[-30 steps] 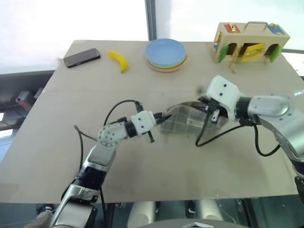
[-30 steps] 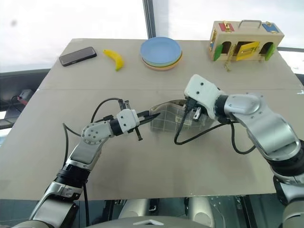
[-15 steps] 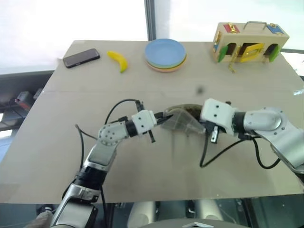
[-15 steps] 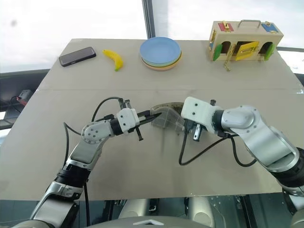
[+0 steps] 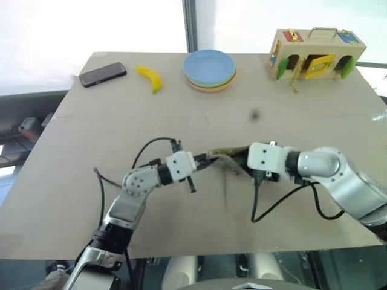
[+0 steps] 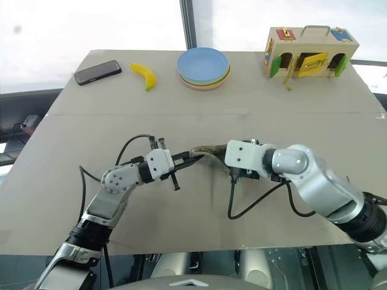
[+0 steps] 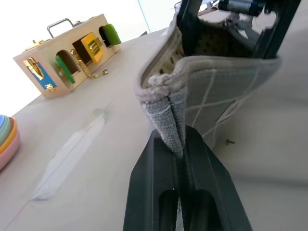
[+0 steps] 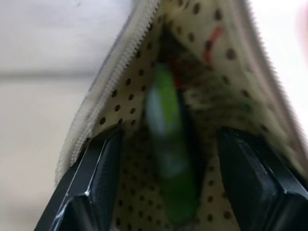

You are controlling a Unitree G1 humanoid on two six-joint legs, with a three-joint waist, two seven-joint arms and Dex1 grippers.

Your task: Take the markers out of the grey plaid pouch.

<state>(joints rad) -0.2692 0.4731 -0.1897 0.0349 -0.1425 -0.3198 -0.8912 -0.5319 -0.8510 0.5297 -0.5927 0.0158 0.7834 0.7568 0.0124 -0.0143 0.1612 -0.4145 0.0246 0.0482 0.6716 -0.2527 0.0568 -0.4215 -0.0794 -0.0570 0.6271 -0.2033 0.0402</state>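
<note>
My left gripper [image 7: 180, 144] pinches the soft grey plaid pouch [image 7: 211, 91] corner; my right gripper [image 8: 166, 168], spread open, straddles the green-ended highlighter [image 8: 168, 144] lying lengthwise straight ahead inside.

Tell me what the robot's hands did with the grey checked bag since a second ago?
The right gripper came down and now sits open inside the mouth of the soft grey plaid pouch, fingers either side of the green-ended highlighter. The pouch turned, its plaid side swinging out of view from above. The left gripper stayed shut on the pouch's corner. The black phone, yellow banana, stacked plates and wooden box stayed put.
</note>
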